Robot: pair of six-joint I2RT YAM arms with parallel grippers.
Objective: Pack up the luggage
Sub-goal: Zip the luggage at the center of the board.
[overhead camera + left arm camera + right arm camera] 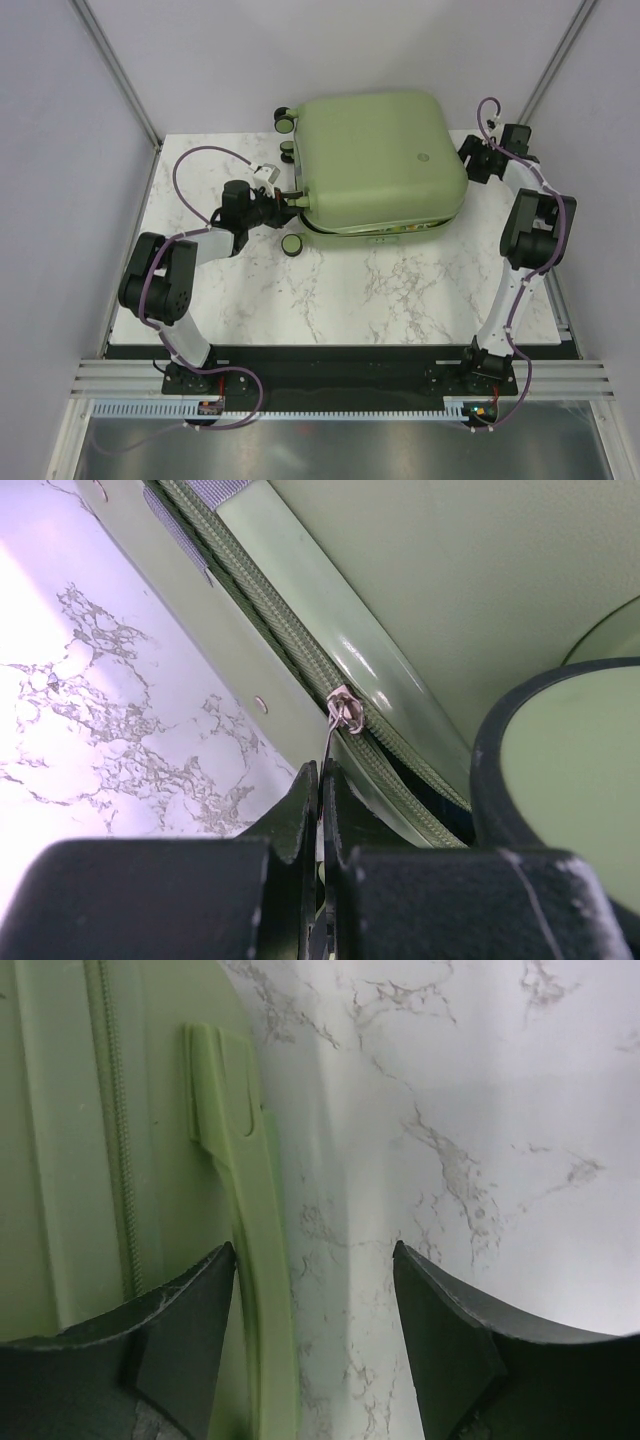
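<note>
The luggage (380,160) lay at the far side of the bench (380,290) with its lid down. The left gripper (320,778) was pinched tight on the thin zip pull (343,712), on the luggage's left side near a wheel (291,243). The right gripper (315,1260) was wide and held nothing, just beside the luggage's right side.

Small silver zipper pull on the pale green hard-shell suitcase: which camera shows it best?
Left wrist: the silver metal zipper pull is close up, pinched by the left end effector. Top view: too small to see. Right wrist: only zipper teeth.
</note>
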